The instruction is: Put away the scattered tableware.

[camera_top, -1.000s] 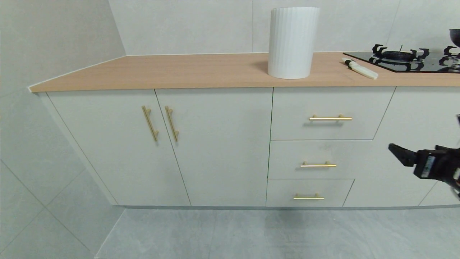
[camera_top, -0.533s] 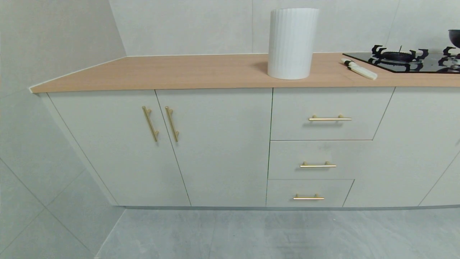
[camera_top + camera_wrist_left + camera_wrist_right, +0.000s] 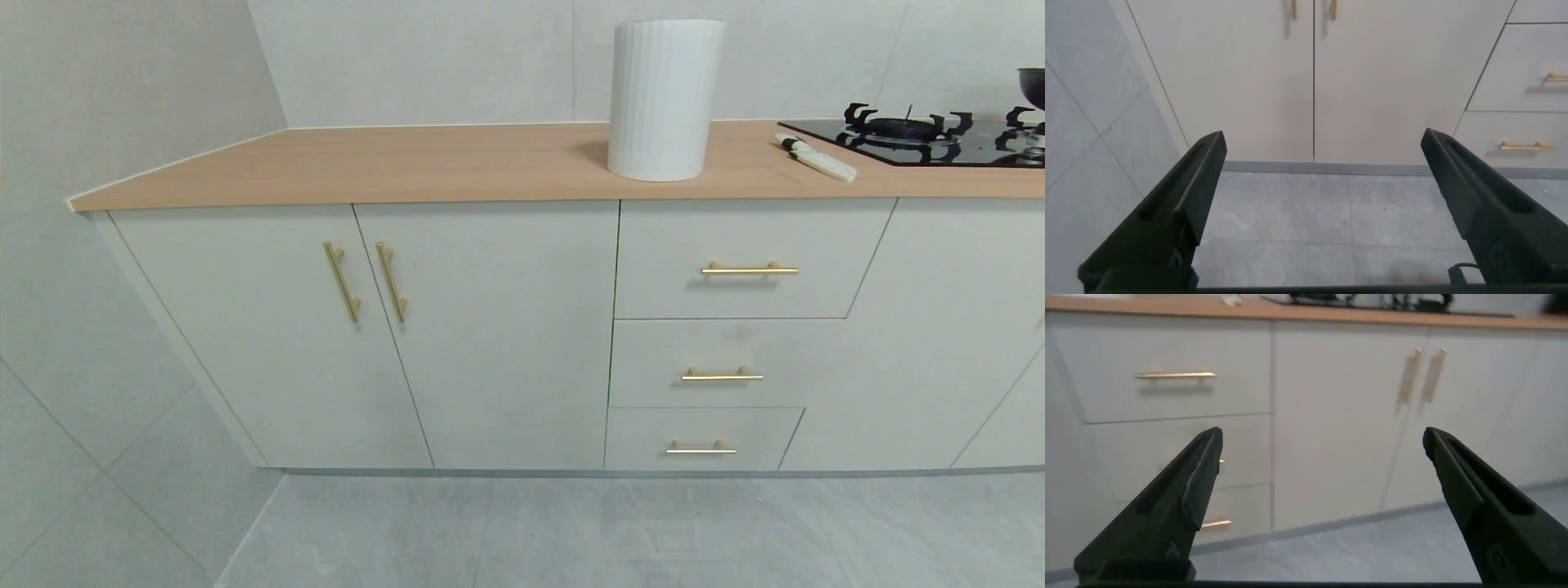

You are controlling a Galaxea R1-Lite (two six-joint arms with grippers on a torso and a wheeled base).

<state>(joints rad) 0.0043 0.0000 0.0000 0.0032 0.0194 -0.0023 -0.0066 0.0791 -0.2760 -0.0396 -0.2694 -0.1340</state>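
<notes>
wooden countertop (image 3: pixel 408 163) in a corner of grey tiled walls, cream utensil (image 3: pixel 816 157) lying on it between white ribbed canister (image 3: pixel 665 98) and black stove (image 3: pixel 922 135), pale cabinets (image 3: pixel 490 327) with gold handles below, grey floor (image 3: pixel 571 531), left gripper (image 3: pixel 1323 143) and right gripper (image 3: pixel 1319 441) facing the cabinets, jaws wide apart

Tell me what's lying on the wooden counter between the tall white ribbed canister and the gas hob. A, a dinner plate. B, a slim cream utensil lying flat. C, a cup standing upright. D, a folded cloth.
B: a slim cream utensil lies flat on the countertop, to the right of the white ribbed canister and just short of the hob.
</notes>
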